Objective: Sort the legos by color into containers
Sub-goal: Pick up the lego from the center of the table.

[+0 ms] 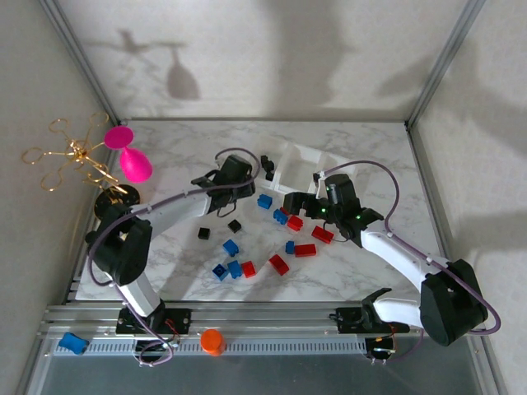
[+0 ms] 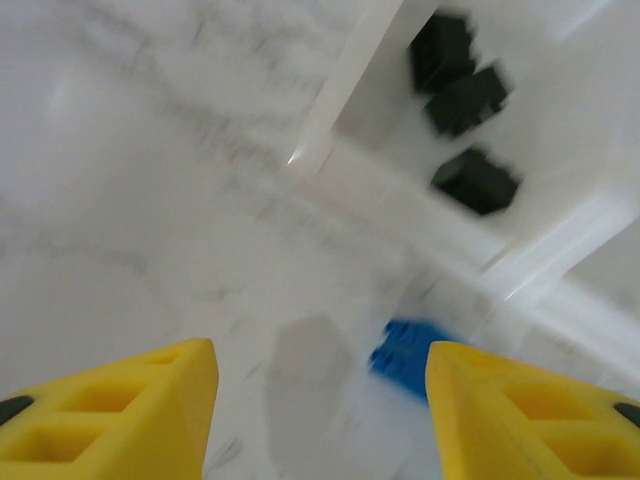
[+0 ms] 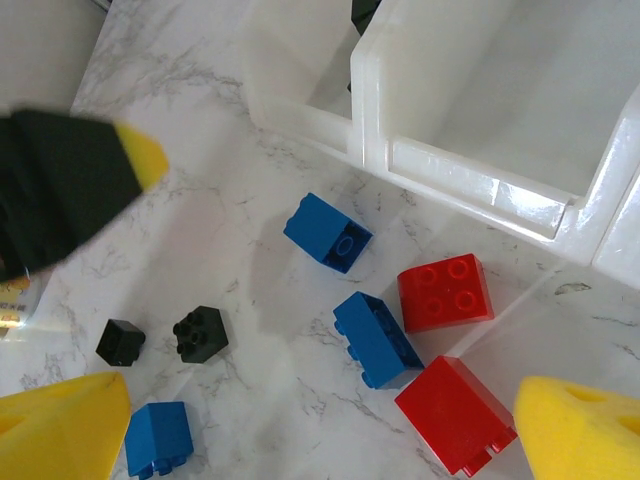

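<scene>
Where legos [image 1: 305, 250] lie, marble table [image 1: 177, 156], pale walls [image 1: 272, 49]

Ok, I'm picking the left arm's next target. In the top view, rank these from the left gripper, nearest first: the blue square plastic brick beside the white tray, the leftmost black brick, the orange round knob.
From the left gripper:
1. Blue square brick, close by, to its right.
2. Leftmost black brick, lower left, on the marble.
3. Orange round knob, on the near rail.
</scene>
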`<move>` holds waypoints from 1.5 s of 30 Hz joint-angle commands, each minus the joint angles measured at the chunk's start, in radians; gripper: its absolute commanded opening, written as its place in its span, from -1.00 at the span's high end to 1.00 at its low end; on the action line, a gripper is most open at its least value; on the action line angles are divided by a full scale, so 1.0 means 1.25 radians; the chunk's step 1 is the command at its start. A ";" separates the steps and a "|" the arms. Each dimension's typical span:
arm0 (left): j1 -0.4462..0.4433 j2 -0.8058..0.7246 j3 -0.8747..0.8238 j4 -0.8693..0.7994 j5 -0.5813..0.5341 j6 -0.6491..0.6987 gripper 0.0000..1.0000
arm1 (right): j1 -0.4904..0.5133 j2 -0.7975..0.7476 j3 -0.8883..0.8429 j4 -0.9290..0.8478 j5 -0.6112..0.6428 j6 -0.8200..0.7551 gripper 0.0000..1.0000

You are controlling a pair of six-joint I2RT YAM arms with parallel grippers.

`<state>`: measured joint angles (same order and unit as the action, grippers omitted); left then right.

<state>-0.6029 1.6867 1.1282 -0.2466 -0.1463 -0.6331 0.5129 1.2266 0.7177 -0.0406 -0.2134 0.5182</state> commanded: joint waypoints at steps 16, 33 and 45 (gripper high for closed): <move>-0.103 -0.027 -0.141 -0.130 -0.060 -0.069 -0.31 | 0.000 0.007 -0.007 -0.040 0.046 0.030 -0.97; -0.131 0.054 -0.107 -0.143 -0.072 -0.073 -0.32 | 0.000 0.024 0.026 -0.050 0.022 0.050 -0.97; -0.134 0.066 -0.120 -0.116 -0.123 -0.096 0.00 | 0.000 -0.009 0.003 -0.046 0.028 0.045 -0.97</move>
<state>-0.7612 1.7645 0.9764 -0.4000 -0.2501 -0.7364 0.5129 1.2461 0.7185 -0.0872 -0.1802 0.5697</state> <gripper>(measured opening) 0.508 0.987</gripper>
